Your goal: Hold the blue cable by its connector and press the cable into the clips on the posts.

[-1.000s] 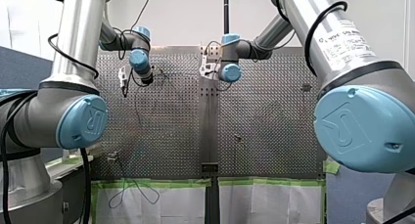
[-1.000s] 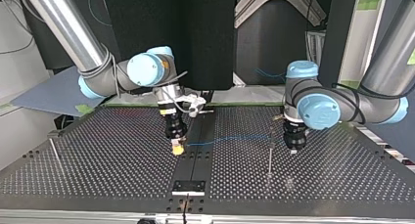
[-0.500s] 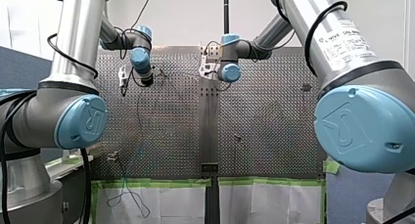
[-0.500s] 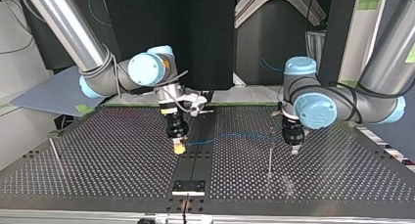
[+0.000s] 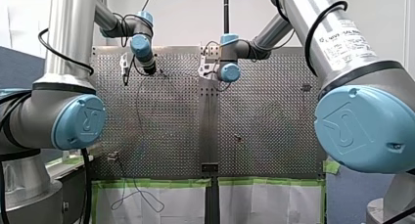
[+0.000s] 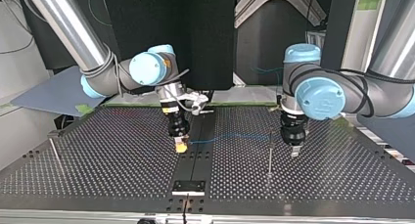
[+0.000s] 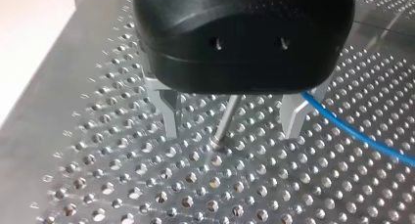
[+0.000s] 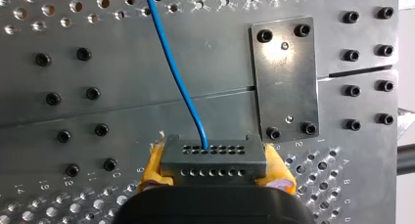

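**Connector clamped in my right gripper, left gripper open around a post**

The table was a dark metal sheet drilled with a dense grid of small round holes. A smooth seam strip ran down its middle, and a flat rectangular plate was bolted on at its four corners. The connector was a squat grey matte block with two rows of small holes on its face. The blue cable was thin, smooth and round — a single strand leaving the connector's upper row.

My right gripper was clamped on the connector, its yellow pads pressed against the two short ends of the block. In the top view it hung over the seam strip, with the pads low above the table.

My left gripper had a glossy black rounded housing and two flat metal fingers. The fingers were spread wide apart and held nothing. A thin steel post stood upright between them, touching neither as far as I could see. The cable ran just outside one finger; I couldn't tell if it touched.

The cable's long axis lay across the top view, from the connector at the centre toward the view's right. It was slightly wavy, raised off the table, and reached about the post's top. Whether it sat in a clip there — couldn't tell. The connector's long side spanned the right gripper's opening, and its cable face pointed away from the wrist. A second post stood well apart at the top view's left.
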Action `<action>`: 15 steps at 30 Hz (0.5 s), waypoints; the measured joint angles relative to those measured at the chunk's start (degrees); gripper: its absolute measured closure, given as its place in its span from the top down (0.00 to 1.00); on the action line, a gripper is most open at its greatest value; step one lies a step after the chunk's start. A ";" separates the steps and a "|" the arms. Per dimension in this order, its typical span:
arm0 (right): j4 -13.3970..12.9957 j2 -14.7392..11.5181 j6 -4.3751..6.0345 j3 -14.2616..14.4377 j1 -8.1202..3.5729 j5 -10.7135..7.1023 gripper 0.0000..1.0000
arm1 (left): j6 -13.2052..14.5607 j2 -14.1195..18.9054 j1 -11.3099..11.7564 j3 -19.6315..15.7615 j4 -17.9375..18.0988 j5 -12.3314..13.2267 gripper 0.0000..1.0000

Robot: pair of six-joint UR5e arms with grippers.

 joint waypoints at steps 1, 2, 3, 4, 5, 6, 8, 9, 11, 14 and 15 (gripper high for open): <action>0.10 0.00 0.00 0.01 0.04 0.00 0.00 | -0.51 0.18 -0.22 -0.01 -0.51 -0.52 1.00; 0.19 0.00 0.00 0.00 0.08 0.00 0.00 | -0.86 0.27 -0.38 -0.03 -0.91 -0.92 1.00; 0.27 0.00 0.00 0.00 0.13 0.01 0.00 | -1.17 0.33 -0.53 -0.06 -1.36 -1.35 1.00; 0.38 0.00 0.00 0.00 0.19 0.02 0.00 | -1.53 0.38 -0.71 -0.14 -1.93 -1.91 1.00; 0.45 0.00 0.00 0.00 0.23 0.05 0.00 | -1.73 0.40 -0.82 -0.24 -2.32 -2.32 1.00; 0.51 0.00 0.00 0.01 0.27 0.08 0.00 | -1.89 0.41 -0.89 -0.40 -2.73 -2.73 1.00; 0.59 -0.01 0.00 0.02 0.35 0.14 0.00 | -2.12 0.41 -0.99 -0.91 -3.61 -3.71 1.00; 0.61 -0.01 0.00 0.02 0.37 0.15 0.00 | -2.18 0.41 -1.04 -1.13 -3.84 -4.16 1.00; 0.64 0.00 0.00 0.02 0.43 0.17 0.00 | -2.25 0.44 -1.18 -1.58 -4.17 -5.23 1.00; 0.65 0.00 0.00 0.02 0.51 0.18 0.00 | -2.28 0.45 -1.45 -2.26 -4.34 -6.58 1.00; 0.65 0.00 0.00 0.03 0.52 0.18 0.00 | -2.27 0.45 -1.55 -2.49 -4.35 -6.96 1.00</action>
